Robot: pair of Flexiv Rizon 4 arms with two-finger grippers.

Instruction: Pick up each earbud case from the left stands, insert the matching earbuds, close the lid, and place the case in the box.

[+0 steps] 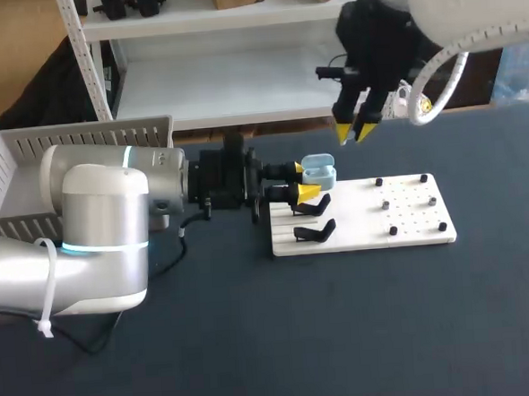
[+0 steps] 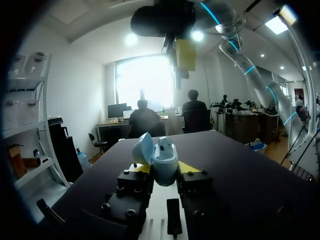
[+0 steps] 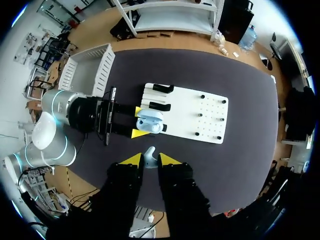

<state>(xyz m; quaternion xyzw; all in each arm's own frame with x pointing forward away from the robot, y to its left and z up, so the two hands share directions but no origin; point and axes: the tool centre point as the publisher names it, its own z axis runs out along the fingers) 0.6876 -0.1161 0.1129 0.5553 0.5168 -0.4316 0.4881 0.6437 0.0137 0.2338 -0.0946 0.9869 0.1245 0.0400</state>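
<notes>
Between the fingers of my left gripper point(image 2: 165, 172) sits the light-blue earbud case point(image 2: 164, 156), lid flipped open, clamped from both sides just over the white board's point(image 1: 415, 231) black stands point(image 1: 314, 232). Higher up, my right gripper point(image 3: 151, 160) hangs with tips narrow, pinching a small white earbud point(image 3: 150, 152).

Pale blue earbud case point(image 1: 318, 169) and earbud point(image 3: 150, 152), white board point(image 1: 410, 227), black stands point(image 1: 313, 234).

Your table point(image 1: 363, 336) is a plain dark surface with a matte top, evenly lit, carrying only soft shadows across it.
</notes>
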